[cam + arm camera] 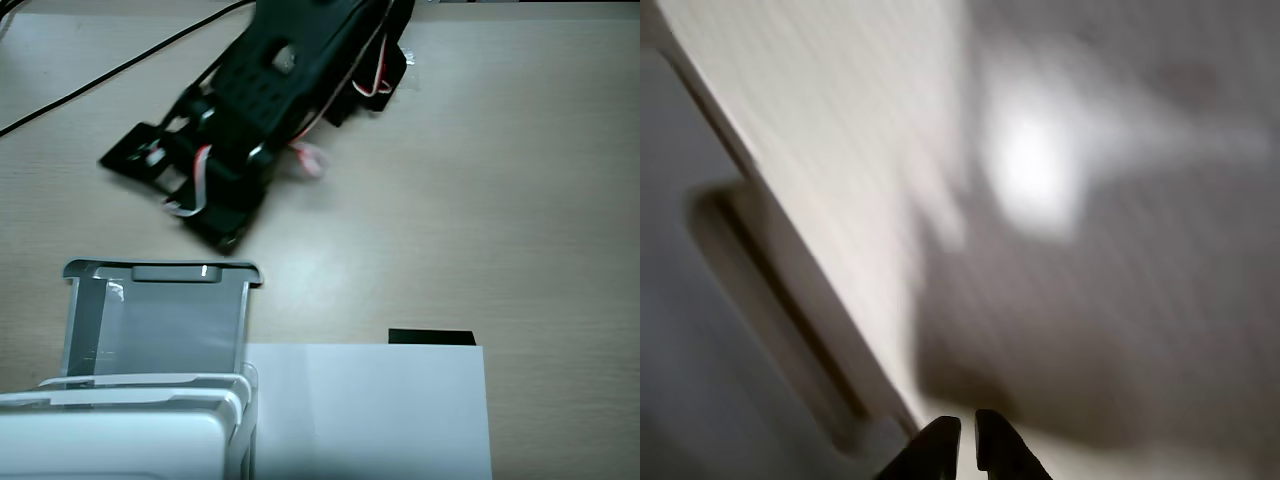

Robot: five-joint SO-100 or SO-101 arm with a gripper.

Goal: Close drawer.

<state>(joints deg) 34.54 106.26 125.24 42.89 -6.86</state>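
White paper sheet (370, 410), black rectangle (431, 337), perhaps touching

In the fixed view, the drawer (160, 320) is seen at lower left, pulled out of the cabinet (115, 435). The paper (370, 410) lies to its right, the arm (270, 90) above.

drawer (160, 325): translucent grey, light-grey front lip
cabinet (110, 440): white
arm (270, 90): black, with red and white wires
paper sheet (380, 410): plain white
small rectangle (431, 337): black
table (500, 180): pale beige wood grain
cable (110, 70): black
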